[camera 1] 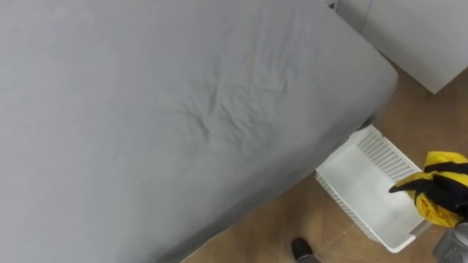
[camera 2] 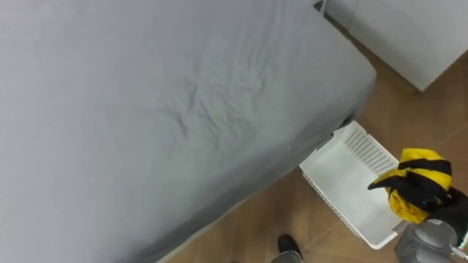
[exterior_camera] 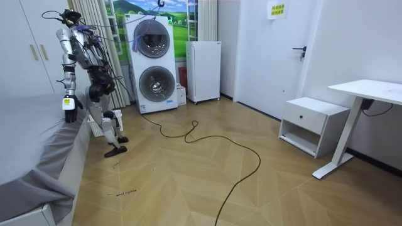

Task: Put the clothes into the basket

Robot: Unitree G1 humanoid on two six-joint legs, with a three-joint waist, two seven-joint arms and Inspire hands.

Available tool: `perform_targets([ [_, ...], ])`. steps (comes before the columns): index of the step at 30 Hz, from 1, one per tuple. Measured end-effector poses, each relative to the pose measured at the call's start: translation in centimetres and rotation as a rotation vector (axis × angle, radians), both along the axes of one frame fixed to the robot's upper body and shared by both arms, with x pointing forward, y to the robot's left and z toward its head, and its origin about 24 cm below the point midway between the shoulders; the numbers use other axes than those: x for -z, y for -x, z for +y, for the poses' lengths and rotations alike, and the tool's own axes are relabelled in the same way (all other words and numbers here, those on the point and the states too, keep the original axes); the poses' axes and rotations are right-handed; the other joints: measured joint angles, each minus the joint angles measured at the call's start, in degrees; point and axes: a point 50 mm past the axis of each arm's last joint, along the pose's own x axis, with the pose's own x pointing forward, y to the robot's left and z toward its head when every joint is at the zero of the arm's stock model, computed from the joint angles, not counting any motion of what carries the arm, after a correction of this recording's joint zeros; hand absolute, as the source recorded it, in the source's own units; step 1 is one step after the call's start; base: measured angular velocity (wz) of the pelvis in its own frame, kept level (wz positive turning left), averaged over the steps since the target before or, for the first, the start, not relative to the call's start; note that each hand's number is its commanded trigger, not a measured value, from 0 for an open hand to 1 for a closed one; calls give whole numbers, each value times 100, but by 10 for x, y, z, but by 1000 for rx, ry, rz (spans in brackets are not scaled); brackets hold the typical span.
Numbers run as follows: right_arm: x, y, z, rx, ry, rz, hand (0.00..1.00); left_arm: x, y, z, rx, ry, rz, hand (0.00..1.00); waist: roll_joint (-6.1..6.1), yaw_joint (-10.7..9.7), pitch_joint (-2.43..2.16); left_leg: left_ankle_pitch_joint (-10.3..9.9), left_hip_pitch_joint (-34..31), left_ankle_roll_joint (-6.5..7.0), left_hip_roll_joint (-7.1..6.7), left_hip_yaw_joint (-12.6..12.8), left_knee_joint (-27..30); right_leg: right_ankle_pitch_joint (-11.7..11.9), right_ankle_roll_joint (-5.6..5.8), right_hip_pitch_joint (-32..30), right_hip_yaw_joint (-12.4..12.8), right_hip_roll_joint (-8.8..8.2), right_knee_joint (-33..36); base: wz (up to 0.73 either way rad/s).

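Yellow-and-black garment (camera 1: 441, 210) sits bunched in the right hand (camera 1: 437, 183), fingers clenched round it, with the white basket (camera 1: 362, 179) just below and left of the hand, so I'd say it's drop time: shift over the opening, then let go.

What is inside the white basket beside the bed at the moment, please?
The basket shows a bare white floor, with no clothes in it. The right hand, closed on a yellow garment, hangs over the basket's right side and covers that part.
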Motion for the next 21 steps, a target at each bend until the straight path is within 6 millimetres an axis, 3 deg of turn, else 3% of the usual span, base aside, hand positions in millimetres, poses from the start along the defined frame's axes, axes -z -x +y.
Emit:
perform_targets([
  [1, 2, 2, -1, 13, -5, 7, 61, 0, -2, 0, 2, 0, -5, 0, 1, 26, 2, 22, -34, 3, 1, 0, -4, -6, -1, -45, -2, -13, 23, 5],
  [2, 3, 4, -1, 24, -12, 15, 0, -1, -3, 0, 3, 0, -12, 0, 1, 43, 2, 26, -77, 8, 0, -1, -5, -28, 3, -105, -5, -26, 73, 6],
  [12, -4, 7, -13, 92, 1, -3, 0, -2, -6, 2, 5, 2, -31, 0, 4, 48, 3, 33, -178, 16, -42, -30, 4, -75, 9, -244, -5, -67, 183, 1],
  [16, -13, 4, -21, 103, 41, -31, 0, -2, -6, 2, 10, 8, -36, 0, -17, 47, 17, 33, -157, 17, -44, -48, 29, -77, 12, -205, -10, -73, 186, 1],
  [21, -10, 15, -25, 116, 57, -17, 0, -2, -1, 5, 8, 5, -35, 0, -59, 35, 40, 32, 48, 15, -13, -102, 16, -75, 9, 88, -96, -38, 61, 6],
])
